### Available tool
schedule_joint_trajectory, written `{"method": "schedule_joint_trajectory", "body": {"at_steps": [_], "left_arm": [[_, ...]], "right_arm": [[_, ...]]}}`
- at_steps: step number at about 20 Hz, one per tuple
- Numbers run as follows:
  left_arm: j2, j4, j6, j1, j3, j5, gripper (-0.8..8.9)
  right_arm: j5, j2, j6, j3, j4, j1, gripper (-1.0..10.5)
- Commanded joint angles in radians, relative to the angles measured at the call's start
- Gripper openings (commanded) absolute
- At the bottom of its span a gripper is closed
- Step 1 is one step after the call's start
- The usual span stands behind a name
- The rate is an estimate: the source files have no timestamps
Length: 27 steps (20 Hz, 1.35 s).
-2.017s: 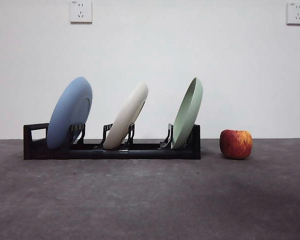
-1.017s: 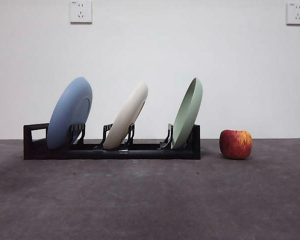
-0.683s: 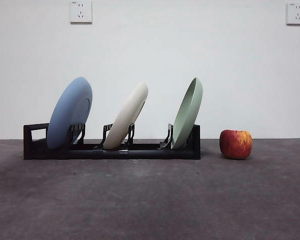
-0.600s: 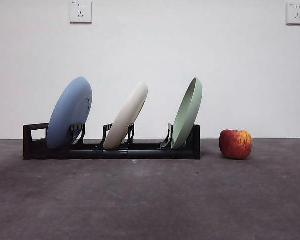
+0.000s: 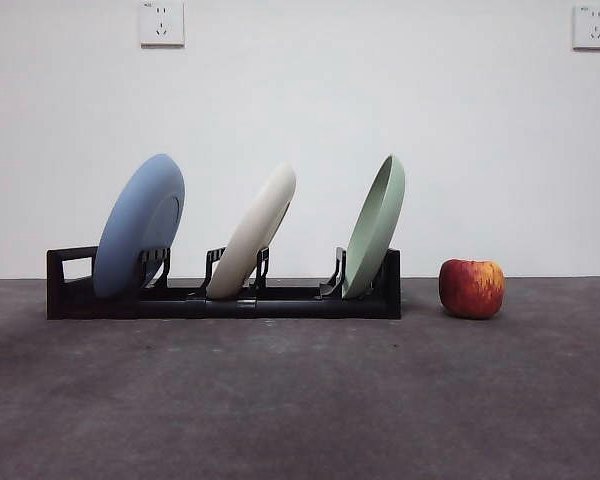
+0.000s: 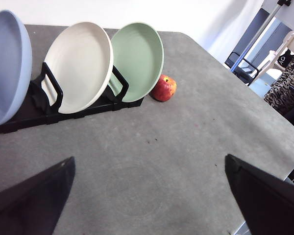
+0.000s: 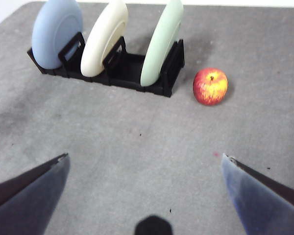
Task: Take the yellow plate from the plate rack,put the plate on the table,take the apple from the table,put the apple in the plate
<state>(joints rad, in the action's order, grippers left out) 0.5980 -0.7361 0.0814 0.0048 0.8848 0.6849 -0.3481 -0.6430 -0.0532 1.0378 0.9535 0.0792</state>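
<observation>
Your left gripper (image 6: 147,196) and right gripper (image 7: 144,196) hang spread wide over bare, mottled grey counter (image 5: 300,400). Beyond, the matte cream yellow plate (image 5: 252,232) leans mid-slot in the black plate rack (image 5: 70,290), the round apple (image 5: 472,288) just beside its end.

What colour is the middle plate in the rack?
Cream, off-white: the yellow plate shows best in the left wrist view.

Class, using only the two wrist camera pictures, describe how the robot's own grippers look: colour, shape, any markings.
Each gripper shows as two dark wedge-shaped jaws tapering to points. The left gripper looks matte black; the right gripper looks dark with a bluish-grey sheen. No markings, cables or sleeves show. A small black rounded part sits low between the right jaws.
</observation>
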Motion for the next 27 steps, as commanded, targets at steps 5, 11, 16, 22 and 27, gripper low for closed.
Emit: {"method": "schedule_joint_trajectory", "body": {"at_steps": [5, 11, 16, 22, 27], "left_arm": [[0.064, 0.062, -0.013, -0.034, 0.009, 0.004, 5.98], [0.183, 0.261, -0.012, -0.117, 0.014, 0.001, 5.98], [0.415, 0.322, -0.087, -0.26, 0.153, -0.122, 5.98], [0.766, 0.327, -0.228, -0.397, 0.401, -0.296, 5.98], [1.014, 0.407, -0.251, -0.43, 0.528, -0.347, 5.98]], "right_arm": [[-0.004, -0.022, -0.006, 0.003, -0.002, -0.001, 6.0], [-0.004, -0.037, -0.003, 0.003, 0.001, -0.001, 6.0], [-0.004, -0.043, -0.003, 0.003, 0.032, -0.001, 6.0], [-0.005, -0.047, -0.003, 0.003, 0.069, -0.001, 6.0], [-0.005, -0.047, -0.002, 0.003, 0.074, -0.001, 6.0]]}}
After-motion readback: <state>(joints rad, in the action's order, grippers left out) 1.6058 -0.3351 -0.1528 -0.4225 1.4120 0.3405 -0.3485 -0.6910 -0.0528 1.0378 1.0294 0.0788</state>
